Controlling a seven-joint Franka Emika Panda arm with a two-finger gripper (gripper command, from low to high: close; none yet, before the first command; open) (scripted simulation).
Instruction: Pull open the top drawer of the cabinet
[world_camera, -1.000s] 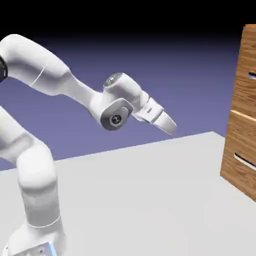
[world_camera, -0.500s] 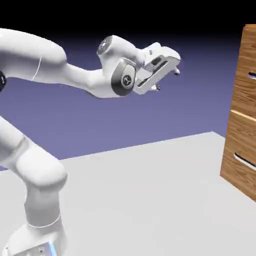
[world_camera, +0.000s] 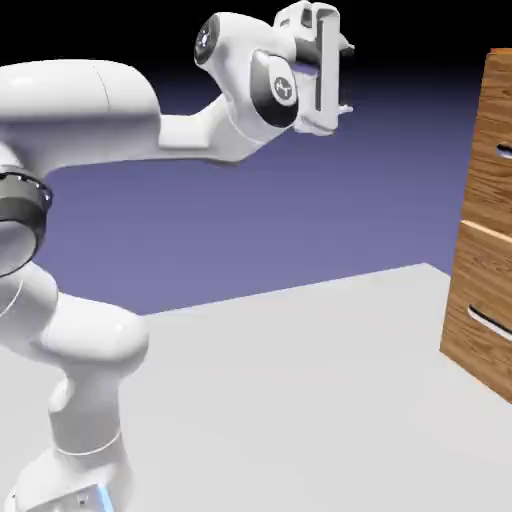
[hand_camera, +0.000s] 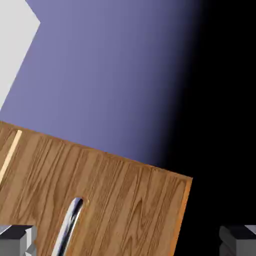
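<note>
The cabinet (world_camera: 482, 230) stands at the exterior view's right edge, a tall wood-grain box. Its top drawer (world_camera: 492, 180) carries a silvery bar handle (world_camera: 504, 152), cut off by the frame. My gripper (world_camera: 347, 78) hangs high in the air, well to the left of the cabinet, pointing toward it and a little above handle height. In the hand view the top drawer (hand_camera: 125, 200) appears tilted, with its handle (hand_camera: 70, 225) left of centre. The gripper (hand_camera: 127, 242) is open, its fingertips (hand_camera: 15, 240) wide apart, nothing between them.
Below the top drawer sits a lower drawer front with a silvery bar handle (world_camera: 490, 322). The grey table (world_camera: 300, 400) stretches between the robot's base and the cabinet. A light seam (hand_camera: 10, 150) marks the drawer's edge in the hand view.
The arm has swung upward and the hand has turned from pointing down-right to facing the cabinet, ending much higher than a second ago. The cabinet has not moved.
</note>
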